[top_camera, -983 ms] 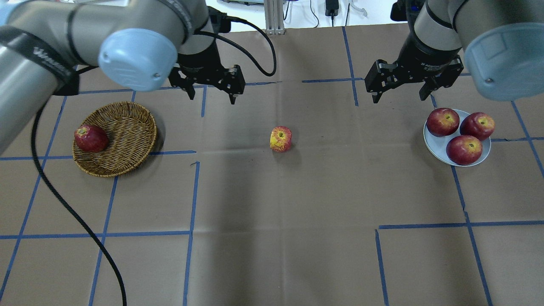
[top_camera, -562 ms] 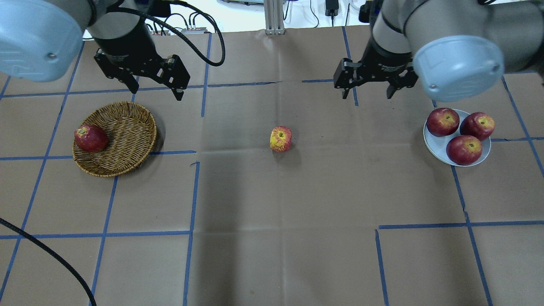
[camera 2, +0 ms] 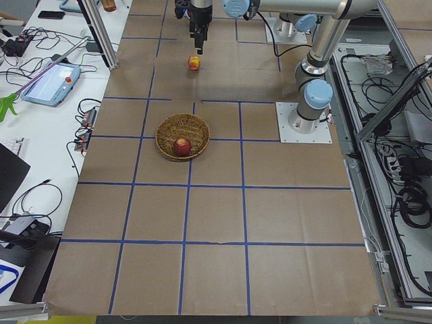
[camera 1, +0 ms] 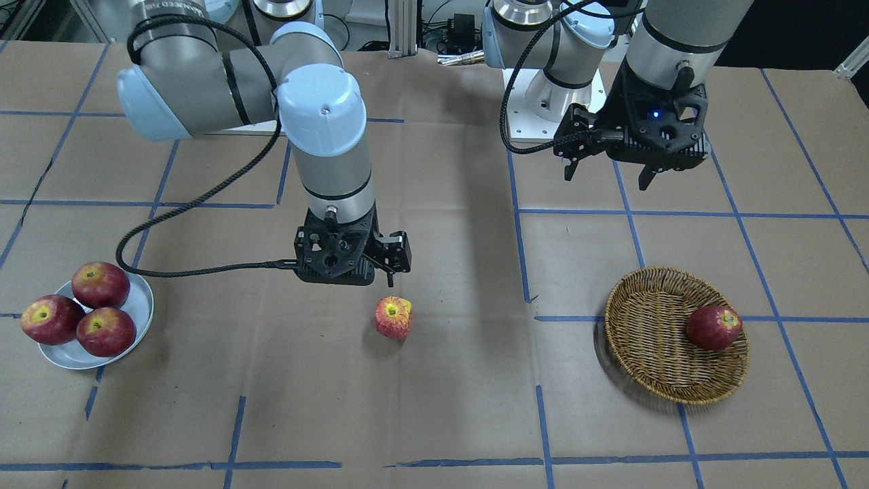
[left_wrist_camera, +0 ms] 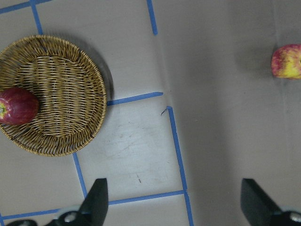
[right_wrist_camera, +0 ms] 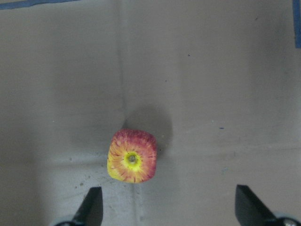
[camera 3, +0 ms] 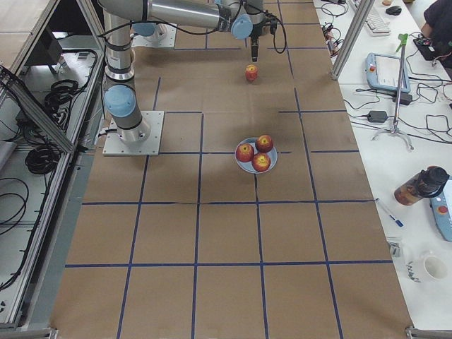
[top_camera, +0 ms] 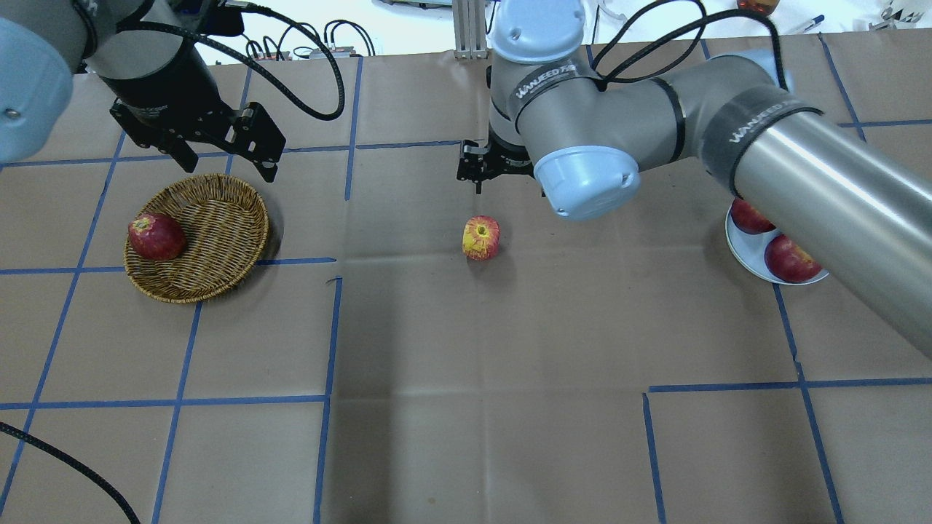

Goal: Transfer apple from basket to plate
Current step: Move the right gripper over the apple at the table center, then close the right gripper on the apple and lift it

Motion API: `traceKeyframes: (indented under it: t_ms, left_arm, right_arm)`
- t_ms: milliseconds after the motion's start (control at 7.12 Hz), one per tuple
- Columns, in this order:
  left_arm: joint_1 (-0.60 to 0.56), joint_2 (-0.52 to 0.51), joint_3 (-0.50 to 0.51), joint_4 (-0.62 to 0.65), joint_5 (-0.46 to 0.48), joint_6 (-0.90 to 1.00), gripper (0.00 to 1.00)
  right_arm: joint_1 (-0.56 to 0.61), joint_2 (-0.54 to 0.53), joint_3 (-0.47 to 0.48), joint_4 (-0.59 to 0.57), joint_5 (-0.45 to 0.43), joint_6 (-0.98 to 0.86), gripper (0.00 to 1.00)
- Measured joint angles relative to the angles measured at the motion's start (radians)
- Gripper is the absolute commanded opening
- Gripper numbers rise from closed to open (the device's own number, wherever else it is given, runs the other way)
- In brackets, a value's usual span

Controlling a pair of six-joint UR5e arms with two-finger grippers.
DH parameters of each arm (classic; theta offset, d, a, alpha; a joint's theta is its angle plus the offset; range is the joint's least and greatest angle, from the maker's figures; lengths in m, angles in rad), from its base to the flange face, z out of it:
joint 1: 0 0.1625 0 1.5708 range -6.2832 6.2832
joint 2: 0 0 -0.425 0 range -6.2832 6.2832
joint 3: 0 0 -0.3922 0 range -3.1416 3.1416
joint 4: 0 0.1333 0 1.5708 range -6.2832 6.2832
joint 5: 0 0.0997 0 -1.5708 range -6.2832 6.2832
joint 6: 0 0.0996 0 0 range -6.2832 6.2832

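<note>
The streaky red and yellow apple lies on the bare table at the centre, outside the basket; it also shows in the front view and the right wrist view. My right gripper is open and empty, hovering just behind the apple on the robot's side. The wicker basket sits at the left and holds one dark red apple. My left gripper is open and empty above the basket's far edge. The grey-white plate is partly hidden under my right arm in the overhead view.
Three deep red apples fill the plate. My right arm stretches across the right half of the table, over the plate. A black cable hangs from the right wrist. Blue tape lines grid the brown table cover.
My right arm swung left from beside the plate to the table's centre, its gripper now by the streaky apple. My left gripper moved left, toward the basket's far edge.
</note>
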Motion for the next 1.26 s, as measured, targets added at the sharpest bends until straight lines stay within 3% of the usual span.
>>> traceKeyframes:
  t_ms: [843, 983, 1124, 1264]
  left_arm:
    - [0.0, 0.012, -0.013, -0.002, 0.0, -0.001, 0.99]
    - [0.0, 0.012, -0.014, -0.001, 0.0, -0.001, 0.99]
    - [0.001, 0.012, -0.014, -0.002, 0.001, -0.001, 0.99]
    - [0.001, 0.013, -0.014, -0.004, 0.001, -0.001, 0.99]
  right_arm:
    - [0.072, 0.211, 0.055, -0.238, -0.036, 0.047, 0.98]
    - [0.073, 0.213, 0.076, -0.25, -0.036, 0.044, 0.7]
    - [0.073, 0.21, 0.092, -0.256, -0.036, 0.043, 0.57]
    - [0.071, 0.207, 0.094, -0.259, -0.035, 0.043, 0.55]
